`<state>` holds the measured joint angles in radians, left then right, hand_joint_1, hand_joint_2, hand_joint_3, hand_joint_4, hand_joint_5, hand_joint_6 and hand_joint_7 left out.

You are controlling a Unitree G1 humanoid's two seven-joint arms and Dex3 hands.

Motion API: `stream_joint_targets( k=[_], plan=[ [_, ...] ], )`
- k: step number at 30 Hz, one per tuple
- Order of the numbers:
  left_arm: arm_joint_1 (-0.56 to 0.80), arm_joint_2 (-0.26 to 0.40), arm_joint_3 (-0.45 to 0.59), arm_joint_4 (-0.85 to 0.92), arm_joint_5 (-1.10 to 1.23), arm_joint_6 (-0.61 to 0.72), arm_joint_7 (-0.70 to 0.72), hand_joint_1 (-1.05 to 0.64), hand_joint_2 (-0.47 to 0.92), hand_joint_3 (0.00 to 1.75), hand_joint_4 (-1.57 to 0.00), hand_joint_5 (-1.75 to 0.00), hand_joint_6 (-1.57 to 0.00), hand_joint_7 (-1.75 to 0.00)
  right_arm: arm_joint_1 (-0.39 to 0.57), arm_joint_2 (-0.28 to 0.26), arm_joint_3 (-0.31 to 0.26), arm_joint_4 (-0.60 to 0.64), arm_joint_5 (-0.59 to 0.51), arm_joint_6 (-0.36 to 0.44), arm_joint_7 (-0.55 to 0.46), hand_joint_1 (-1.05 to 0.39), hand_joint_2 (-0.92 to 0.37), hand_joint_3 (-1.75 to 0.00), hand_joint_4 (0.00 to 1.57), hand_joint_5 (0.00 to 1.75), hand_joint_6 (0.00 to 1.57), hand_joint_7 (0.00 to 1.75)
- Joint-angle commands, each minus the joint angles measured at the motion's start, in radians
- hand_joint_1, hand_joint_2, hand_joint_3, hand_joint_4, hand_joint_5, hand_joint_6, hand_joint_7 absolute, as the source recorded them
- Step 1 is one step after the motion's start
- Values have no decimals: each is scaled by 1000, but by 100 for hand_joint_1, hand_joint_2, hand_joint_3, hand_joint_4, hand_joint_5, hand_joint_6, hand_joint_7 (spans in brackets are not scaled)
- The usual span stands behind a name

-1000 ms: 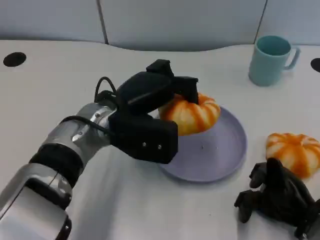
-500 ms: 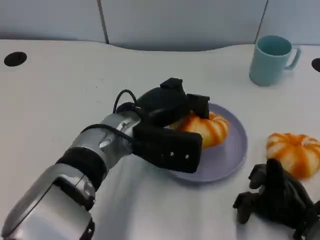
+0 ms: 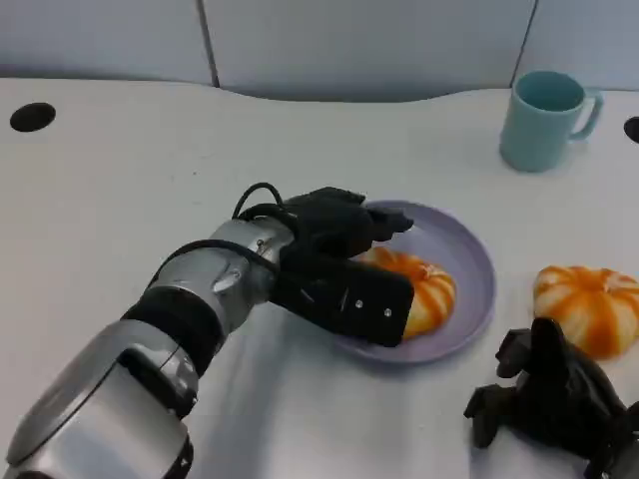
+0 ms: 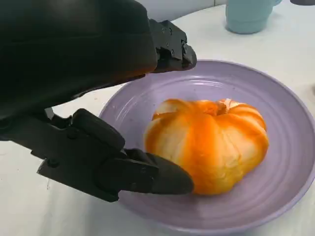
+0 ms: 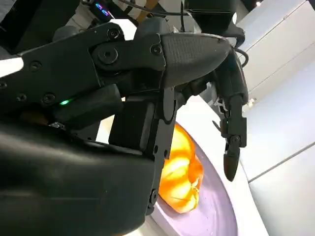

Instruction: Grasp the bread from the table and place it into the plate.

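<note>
orange breads number two: one (image 3: 419, 289) on plate (image 3: 469, 259), one (image 3: 589, 304) on table (image 3: 120, 180).

Bare table (image 3: 130, 170) is seen to the left of and behind the purple plate (image 3: 469, 249), with open room there. The plate's near-left side is blocked by the left hand (image 3: 339, 254), its fingers spread about the bread (image 3: 419, 289). To the right, the way is narrowed by a second bread (image 3: 589, 304), the right hand (image 3: 554, 394) and a blue cup (image 3: 544, 120).

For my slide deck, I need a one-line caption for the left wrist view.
Robot hand open beside the bread resting in the purple plate.
</note>
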<state>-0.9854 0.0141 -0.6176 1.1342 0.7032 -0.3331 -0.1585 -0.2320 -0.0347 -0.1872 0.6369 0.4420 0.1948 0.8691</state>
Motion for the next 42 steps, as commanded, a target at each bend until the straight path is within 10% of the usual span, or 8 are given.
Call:
stream_joint_targets(
  k=[1, 18, 21, 25, 32, 42],
  plan=[
    [-17, 26, 12, -28, -12, -24, 9, -98, 92, 42, -2, -1, -4, -3, 8, -12, -4, 15, 2, -7, 0, -50, -92, -35, 157, 66, 157, 41],
    [242, 170, 289, -413, -381, -108, -143, -91, 92, 41, -13, -12, -12, -11, -5, -29, -4, 41, -13, -51, 8, -50, -92, -37, 157, 69, 157, 42],
    [363, 190, 370, -546, -545, -122, -231, -83, 92, 36, -13, -38, -22, -15, -10, -34, -8, 48, -10, -49, 9, -50, -92, -39, 157, 69, 157, 42],
    [483, 179, 442, -661, -706, -97, -298, -74, 92, 29, -13, -75, -33, -18, -17, -39, -10, 62, -6, -48, 17, -50, -92, -39, 157, 68, 157, 41],
    [735, 74, 555, -849, -948, -64, -287, -68, 92, 27, -52, -96, -62, -30, -24, -35, -10, 75, -8, -54, 8, -50, -92, -36, 157, 70, 157, 44],
    [798, 57, 579, -910, -990, -17, -311, -65, 92, 31, -53, -110, -64, -36, -25, -34, -12, 72, -3, -38, 0, -50, -92, -33, 157, 71, 157, 45]
  ],
)
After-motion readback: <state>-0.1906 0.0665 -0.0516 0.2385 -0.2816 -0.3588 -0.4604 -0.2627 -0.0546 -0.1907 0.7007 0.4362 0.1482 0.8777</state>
